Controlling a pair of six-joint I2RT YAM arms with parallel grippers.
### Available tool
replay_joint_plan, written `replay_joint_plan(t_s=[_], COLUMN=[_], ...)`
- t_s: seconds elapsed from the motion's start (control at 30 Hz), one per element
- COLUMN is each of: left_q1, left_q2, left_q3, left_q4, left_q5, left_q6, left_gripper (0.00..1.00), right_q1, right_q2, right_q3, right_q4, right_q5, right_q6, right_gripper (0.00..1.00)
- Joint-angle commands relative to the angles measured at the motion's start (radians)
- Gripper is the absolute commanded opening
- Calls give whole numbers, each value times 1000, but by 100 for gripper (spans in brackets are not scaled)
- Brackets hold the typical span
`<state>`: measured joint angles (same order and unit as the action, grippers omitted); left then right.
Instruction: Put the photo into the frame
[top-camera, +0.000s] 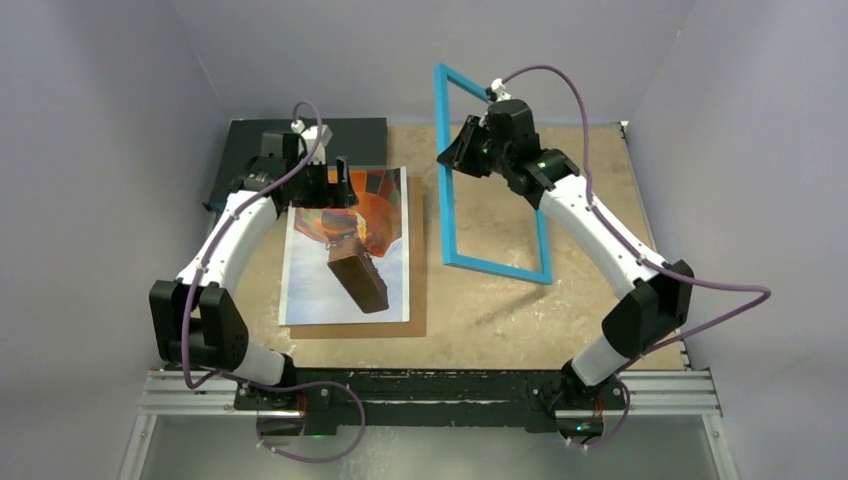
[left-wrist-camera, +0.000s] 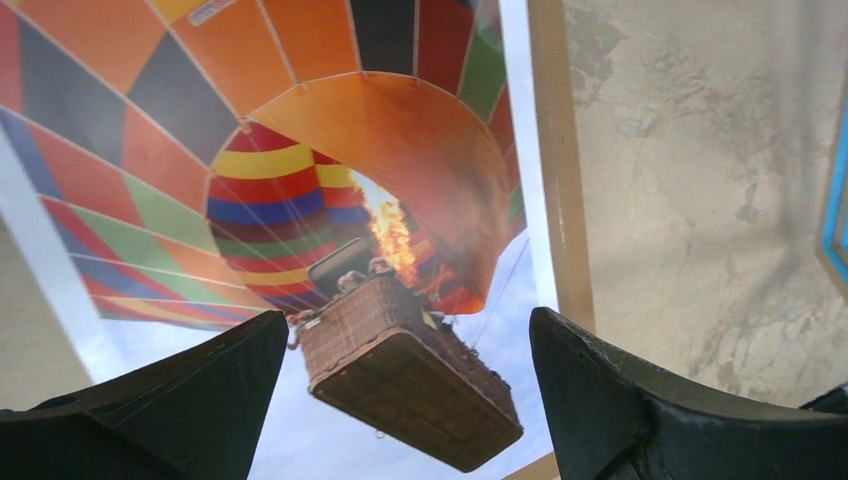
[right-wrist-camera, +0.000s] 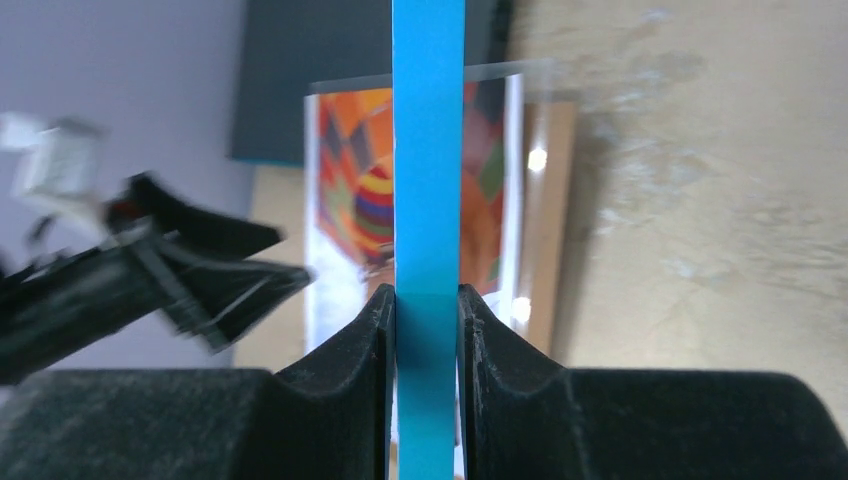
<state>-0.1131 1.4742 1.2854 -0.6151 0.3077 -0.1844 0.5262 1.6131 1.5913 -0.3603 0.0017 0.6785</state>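
The frame is clamped between the pads of the right gripper, whose jaws are closed tight on one blue rail. In the right wrist view only that narrow strip is seen, and both its ends are cut off by the picture's edges. From above, the frame is seen lifted and tilted on the right half of the table, well apart from the photo. Its far end rises toward the back wall, and its right long rail is largely hidden behind the right arm. Whether the near short rail touches the table cannot be told. A faint straight line can be made out across the right wrist view beside the rail, but what it belongs to cannot be settled. The photo is lying flat on the left half of the table on a plain brown board, of which only a thin margin is showing. The photo's far end is covered in the top view by the left gripper, which is spread wide with nothing between its fingers. Those fingertips are held well above the paper. The dark flat box at the back left is partly hidden by the left arm.
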Motion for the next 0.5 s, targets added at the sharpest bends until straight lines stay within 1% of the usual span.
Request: replay_joint_plan(t_s=[0.0,0.13,0.27,0.4,0.47], left_q1=[-48,-111,-168,-226,-280], left_q2=[-1,26,47,71,98], left_q3=[-16,-2,-11,-36,-27], left_q4=[127,156,209,291,311], left_q5=[60,45,46,51,32], left_q6=[-91,-112,-158,-187,-170], left_gripper=[89,89,90,91,92], right_q1=[-52,-109,-148,-167,-177], right_q2=[-92,-118,-145,-173,-192], right_q3=[53,33,-12,-45,-89], right_q4=[36,108,237,381,477], right_q5=[-220,-377,-550,-645,-680], right_q6=[80,179,297,426,501], right_gripper=[0,0,0,0,0])
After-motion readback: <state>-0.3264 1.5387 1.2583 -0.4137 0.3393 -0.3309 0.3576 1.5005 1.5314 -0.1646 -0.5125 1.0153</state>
